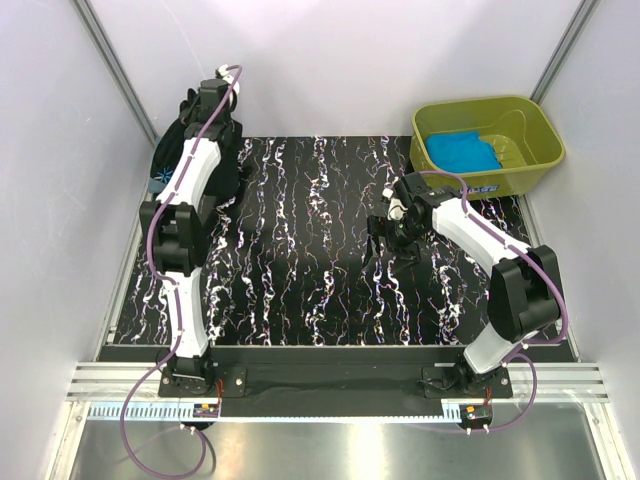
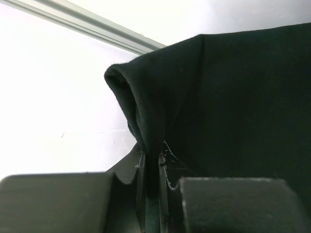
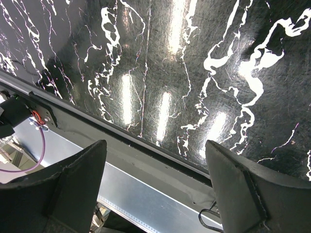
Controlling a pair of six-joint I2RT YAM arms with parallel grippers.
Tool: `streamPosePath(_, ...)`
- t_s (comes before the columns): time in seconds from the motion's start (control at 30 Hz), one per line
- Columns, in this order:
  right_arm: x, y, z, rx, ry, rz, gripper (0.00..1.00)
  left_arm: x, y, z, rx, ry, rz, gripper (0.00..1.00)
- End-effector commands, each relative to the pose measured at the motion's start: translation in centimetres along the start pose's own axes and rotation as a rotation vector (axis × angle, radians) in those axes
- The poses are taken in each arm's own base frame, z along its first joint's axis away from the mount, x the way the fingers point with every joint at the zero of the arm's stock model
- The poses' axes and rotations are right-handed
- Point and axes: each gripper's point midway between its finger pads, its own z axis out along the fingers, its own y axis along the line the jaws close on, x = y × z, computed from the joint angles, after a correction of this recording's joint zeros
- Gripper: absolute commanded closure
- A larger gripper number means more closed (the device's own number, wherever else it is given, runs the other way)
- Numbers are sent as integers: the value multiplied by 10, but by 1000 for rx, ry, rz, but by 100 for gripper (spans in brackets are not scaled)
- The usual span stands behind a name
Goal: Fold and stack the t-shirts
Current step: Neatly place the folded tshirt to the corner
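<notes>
left gripper (image 2: 151, 164): arm raised far-left, jaws clamped tight | right gripper (image 3: 155, 150): arm bent low, jaws spread wide

No text, brand or number can be read in any view. A pale sticker (image 1: 483, 188) on the front wall of the tub (image 1: 548, 150) carries marks too small to make out, and any print on the small boards (image 1: 207, 407) at the arm bases is likewise too small to tell
</notes>
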Motion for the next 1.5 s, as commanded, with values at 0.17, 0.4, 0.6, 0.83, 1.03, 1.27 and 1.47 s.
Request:
streamPosePath(0.17, -9, 1, -4, -7, -17, -1, 11, -29, 55, -3, -112, -107, -174, 100)
streamPosePath(0.4, -11, -3, -3, 0, -5, 16, 11, -21, 48, 17, -99, -103, -227, 100)
streamPosePath(0.6, -12, -8, 1, 13, 9, 29, 11, -13, 36, 34, -84, -102, -273, 100)
streamPosePath(0.83, -14, -13, 5, 29, 24, 44, 11, -5, 21, 56, -83, -99, -335, 100)
streamPosePath(1.03, -12, -18, 10, 43, 47, 67, 10, 13, 10, 77, -101, -65, -363, 100)
streamPosePath(1.27, -16, -19, 13, 47, 59, 89, 10, 31, -7, 93, -109, -39, -345, 100)
streamPosePath(1.47, -17, -20, 16, 49, 75, 107, 10, 49, 3, 102, -240, 9, -353, 75)
